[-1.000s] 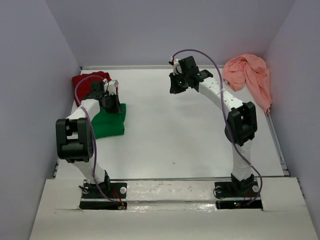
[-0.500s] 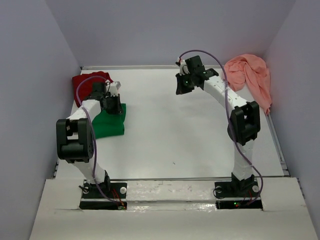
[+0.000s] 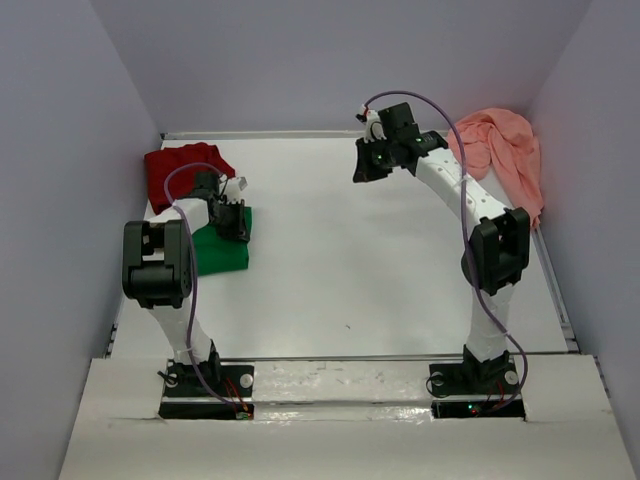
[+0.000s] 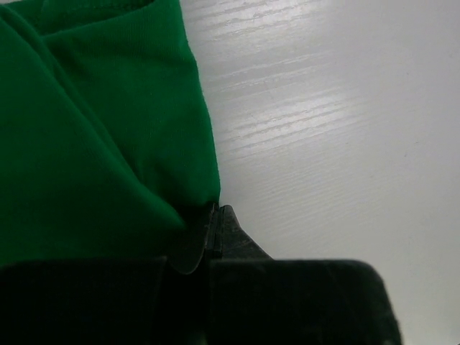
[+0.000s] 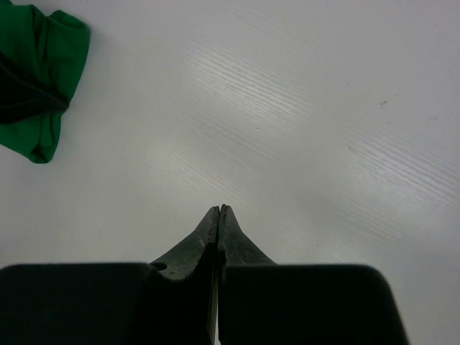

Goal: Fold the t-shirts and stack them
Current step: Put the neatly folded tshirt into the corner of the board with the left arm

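The green t-shirt (image 3: 222, 254) is laid folded at the left of the table (image 3: 350, 260), the dark red t-shirt (image 3: 178, 166) behind it, and the salmon-pink t-shirt (image 3: 500, 150) crumpled at far right. The left gripper (image 4: 216, 210) is pressed closed against the green edge. The right gripper (image 5: 218, 210) is closed and empty.

This is a robot test lab. A plain white bench (image 3: 350, 270) is boxed in by bare lavender-grey walls (image 3: 330, 60) on its left, far and right sides. Two black-and-white robot arms (image 3: 160, 270) are bolted at its near edge, with purple cables (image 3: 400, 94) looping along them.
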You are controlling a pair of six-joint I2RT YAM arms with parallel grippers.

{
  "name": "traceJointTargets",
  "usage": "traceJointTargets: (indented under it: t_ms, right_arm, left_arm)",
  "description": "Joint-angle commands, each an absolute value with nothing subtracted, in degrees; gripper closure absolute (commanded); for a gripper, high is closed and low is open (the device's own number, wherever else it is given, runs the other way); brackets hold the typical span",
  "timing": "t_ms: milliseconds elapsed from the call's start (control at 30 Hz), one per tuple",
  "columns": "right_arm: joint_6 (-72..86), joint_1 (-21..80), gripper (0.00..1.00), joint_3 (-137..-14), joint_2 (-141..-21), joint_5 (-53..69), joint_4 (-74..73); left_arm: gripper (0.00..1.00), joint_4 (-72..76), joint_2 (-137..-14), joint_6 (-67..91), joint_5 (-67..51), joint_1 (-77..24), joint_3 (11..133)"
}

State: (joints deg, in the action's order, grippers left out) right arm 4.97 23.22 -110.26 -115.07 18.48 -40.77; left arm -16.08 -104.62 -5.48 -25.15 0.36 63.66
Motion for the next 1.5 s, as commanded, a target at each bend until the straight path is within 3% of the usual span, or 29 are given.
traceJointTargets:
  t_ms: [0,667,1267,1400,1467]
  right_arm:
    - [5.9,22.4,1.0,-112.6,-109.7,20.7,-41.4]
    - [5.9,21.9,1.0,-110.4,-105.7,20.6,-42.9]
    - [5.4,21.4,1.0,-107.6,-104.3,20.1,-41.7]
    - [4.1,21.4,1.0,-105.0,-102.6,21.6,-40.7]
    - [4.3,21.4,1.0,-102.3,-101.2,23.0,-37.5]
  left_arm:
    - [1.0,-17.1,-104.2,-6.2,-19.3,0.3,63.8]
    - [1.0,-22.6,-99.1,-12.0,-12.0,14.8,61.2]
    - [1.0,-18.9,-93.7,-10.4,-26.9,7.6,61.8]
    - [1.0,-15.8,-86.3,-9.7,-34.1,7.1,62.8]
    - [1.0,-12.7,-82.1,-7.6,-30.4,6.4,62.2]
